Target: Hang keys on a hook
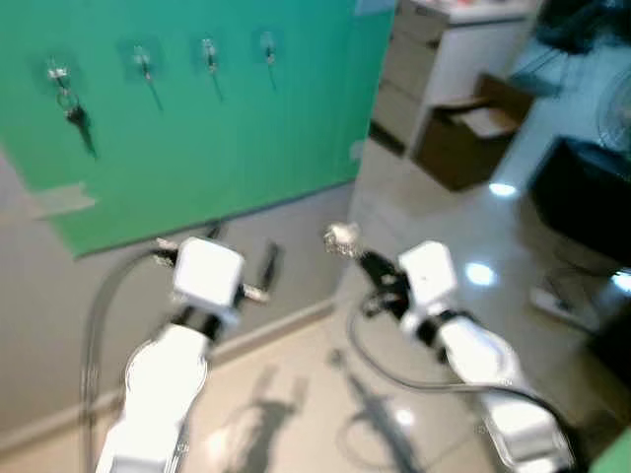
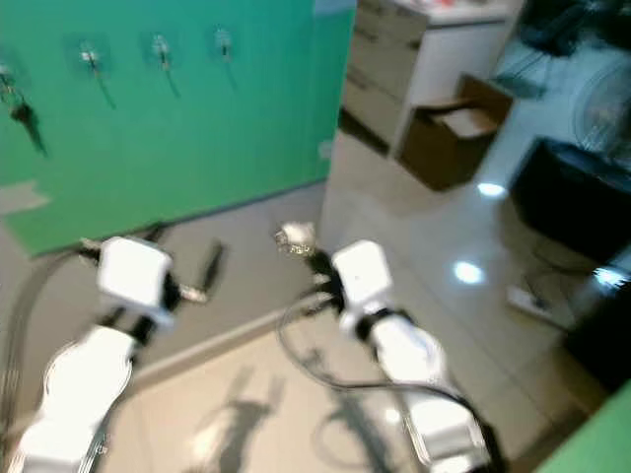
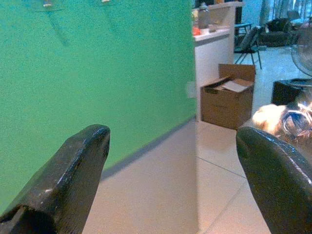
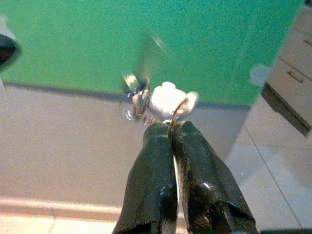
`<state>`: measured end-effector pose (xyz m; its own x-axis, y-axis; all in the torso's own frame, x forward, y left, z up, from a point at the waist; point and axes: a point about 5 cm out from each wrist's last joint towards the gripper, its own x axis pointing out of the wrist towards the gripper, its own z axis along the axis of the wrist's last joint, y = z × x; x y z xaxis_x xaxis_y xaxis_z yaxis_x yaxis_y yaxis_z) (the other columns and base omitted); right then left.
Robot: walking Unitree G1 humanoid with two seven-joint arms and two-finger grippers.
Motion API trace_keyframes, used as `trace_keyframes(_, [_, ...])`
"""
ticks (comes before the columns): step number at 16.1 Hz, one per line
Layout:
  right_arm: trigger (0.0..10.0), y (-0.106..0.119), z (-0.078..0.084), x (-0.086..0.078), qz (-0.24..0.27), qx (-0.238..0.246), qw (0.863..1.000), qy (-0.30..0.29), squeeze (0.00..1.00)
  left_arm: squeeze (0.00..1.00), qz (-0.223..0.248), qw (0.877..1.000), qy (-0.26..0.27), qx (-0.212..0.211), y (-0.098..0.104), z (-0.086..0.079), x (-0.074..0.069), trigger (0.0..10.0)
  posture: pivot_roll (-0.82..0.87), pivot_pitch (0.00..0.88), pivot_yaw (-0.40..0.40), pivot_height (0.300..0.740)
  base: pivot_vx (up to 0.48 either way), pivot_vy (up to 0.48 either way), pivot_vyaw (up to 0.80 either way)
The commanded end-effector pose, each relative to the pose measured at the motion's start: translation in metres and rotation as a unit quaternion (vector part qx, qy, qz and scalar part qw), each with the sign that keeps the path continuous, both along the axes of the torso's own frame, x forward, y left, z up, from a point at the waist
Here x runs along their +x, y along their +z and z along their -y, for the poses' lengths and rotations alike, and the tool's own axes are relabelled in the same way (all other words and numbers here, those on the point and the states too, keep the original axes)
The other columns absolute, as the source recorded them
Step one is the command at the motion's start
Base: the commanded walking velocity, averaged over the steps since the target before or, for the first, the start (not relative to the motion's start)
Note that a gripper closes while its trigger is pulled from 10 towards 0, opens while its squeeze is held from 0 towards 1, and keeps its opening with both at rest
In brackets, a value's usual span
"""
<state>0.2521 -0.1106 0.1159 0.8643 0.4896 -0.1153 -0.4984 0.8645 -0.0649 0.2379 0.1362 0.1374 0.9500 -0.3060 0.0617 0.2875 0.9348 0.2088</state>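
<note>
A green board (image 1: 197, 118) on the wall carries a row of small hooks (image 1: 208, 54). The leftmost hook (image 1: 57, 74) has a dark set of keys (image 1: 77, 118) hanging from it. My right gripper (image 4: 170, 127) is shut on a key ring with a white fluffy charm (image 4: 165, 100) and keys (image 4: 139, 95); in the head views the bunch (image 1: 341, 236) is held below the board near its right corner. My left gripper (image 1: 242, 256) is open and holds nothing, its fingers (image 3: 73, 175) pointing at the wall under the board.
An open cardboard box (image 1: 463, 133) sits on the floor by a white cabinet (image 1: 444, 59) right of the board. A black object (image 1: 587, 202) and a power strip (image 1: 557, 301) lie at the right. Shiny tiled floor (image 1: 296, 394) spreads below the arms.
</note>
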Motion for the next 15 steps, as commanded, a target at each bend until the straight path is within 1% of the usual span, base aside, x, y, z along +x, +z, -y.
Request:
trace_keyframes(1, [10.0,0.009,-0.005,0.002,0.018,0.015,1.0,0.008,0.0,0.0,0.01,1.0,0.009,0.012,0.004,-0.007,0.002,10.0,0.06,0.0,-0.046,0.74,0.0,0.0,0.8])
trace_keyframes(3, [10.0,0.012,-0.006,0.003,0.019,0.044,0.999,-0.006,0.0,0.0,0.022,1.0,-0.003,0.008,0.008,-0.007,0.003,10.0,0.06,0.0,-0.032,0.74,0.0,0.0,0.0])
trace_keyframes(6, [10.0,0.011,-0.005,0.004,0.019,0.047,0.999,-0.017,0.0,0.0,0.023,1.0,-0.017,0.009,0.01,-0.007,0.004,10.0,0.05,0.0,-0.012,0.74,0.0,0.0,0.0])
trace_keyframes(8, [10.0,0.012,-0.006,0.003,0.028,0.04,0.999,-0.017,0.0,0.0,0.023,0.999,-0.026,0.009,0.01,-0.007,0.004,10.0,0.05,0.0,-0.007,0.74,0.278,0.0,0.0])
trace_keyframes(12, [10.0,0.016,-0.007,0.005,0.032,0.053,0.998,-0.024,0.0,0.0,0.024,0.999,-0.04,0.008,0.011,-0.006,0.005,10.0,0.05,0.0,-0.001,0.74,0.346,0.0,0.68])
trace_keyframes(15, [10.0,0.02,-0.009,0.006,0.041,0.053,0.998,-0.007,0.0,0.0,0.022,0.998,-0.049,0.014,0.009,-0.005,0.002,10.0,0.05,0.0,-0.001,0.74,0.354,0.0,0.8])
